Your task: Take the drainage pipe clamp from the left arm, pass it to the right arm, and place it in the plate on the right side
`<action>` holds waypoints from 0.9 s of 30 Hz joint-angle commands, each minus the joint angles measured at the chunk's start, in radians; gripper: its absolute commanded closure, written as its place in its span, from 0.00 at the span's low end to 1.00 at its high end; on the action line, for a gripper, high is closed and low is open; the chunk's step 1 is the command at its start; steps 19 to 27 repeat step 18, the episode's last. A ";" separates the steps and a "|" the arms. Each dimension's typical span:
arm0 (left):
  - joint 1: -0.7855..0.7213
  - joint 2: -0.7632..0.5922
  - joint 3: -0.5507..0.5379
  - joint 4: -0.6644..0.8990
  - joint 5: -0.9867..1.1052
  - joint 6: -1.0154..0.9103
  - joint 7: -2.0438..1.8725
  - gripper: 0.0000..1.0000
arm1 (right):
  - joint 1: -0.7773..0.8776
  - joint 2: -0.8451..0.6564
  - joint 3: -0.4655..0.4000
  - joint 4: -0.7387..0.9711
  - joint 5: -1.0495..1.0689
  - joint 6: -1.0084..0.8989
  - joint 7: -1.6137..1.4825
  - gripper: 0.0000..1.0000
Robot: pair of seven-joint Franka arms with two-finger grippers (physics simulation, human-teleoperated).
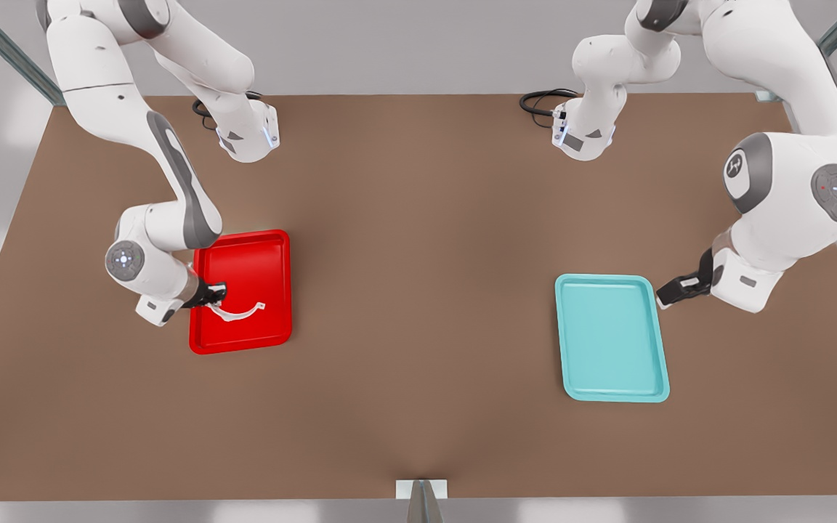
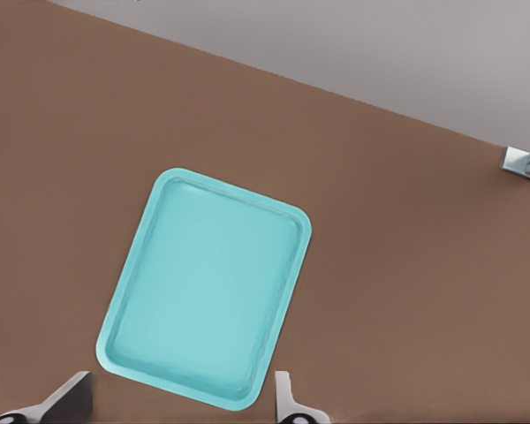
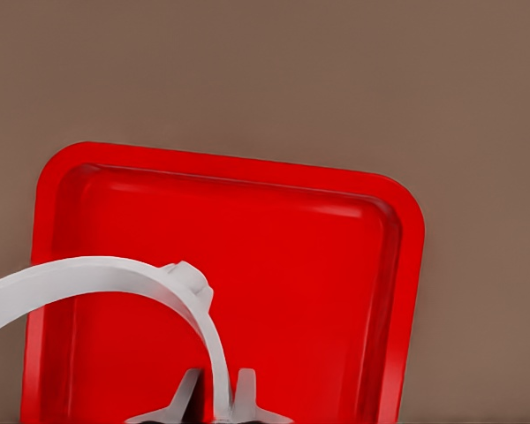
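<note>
The white drainage pipe clamp (image 1: 241,313) is a thin curved strip held over the red plate (image 1: 259,261) on the front view's left. My right gripper (image 1: 215,294) is shut on one end of it. In the right wrist view the clamp (image 3: 115,274) arcs from between the fingers (image 3: 187,395) across the plate (image 3: 291,283). I cannot tell whether the clamp touches the plate's floor. My left gripper (image 1: 669,290) waits open beside the far right corner of the teal tray (image 1: 611,338). Its fingers (image 2: 71,397) stand wide apart with nothing between them.
The teal tray (image 2: 208,287) lies on the brown table (image 1: 426,290) at the front view's right and holds nothing. Black cables (image 1: 542,102) sit by each arm's base at the back. A small metal bracket (image 1: 421,490) stands at the table's front edge.
</note>
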 commanded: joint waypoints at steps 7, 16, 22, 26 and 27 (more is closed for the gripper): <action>-0.017 0.023 -0.009 0.009 0.053 -0.037 0.369 0.00 | 0.020 -0.007 0.032 0.416 -0.061 -0.331 0.033 0.00; -0.031 0.061 -0.015 0.024 0.048 -0.054 0.431 0.00 | 0.575 -0.116 -0.564 0.647 0.102 -0.651 0.053 0.00; -0.037 0.063 -0.015 0.024 0.048 -0.060 0.431 0.00 | 0.572 -0.113 -0.566 0.647 0.102 -0.644 0.052 0.00; -0.037 0.063 -0.015 0.024 0.048 -0.060 0.431 0.00 | 0.572 -0.113 -0.566 0.647 0.102 -0.644 0.052 0.00; -0.037 0.063 -0.015 0.024 0.048 -0.060 0.431 0.00 | 0.572 -0.113 -0.566 0.647 0.102 -0.644 0.052 0.00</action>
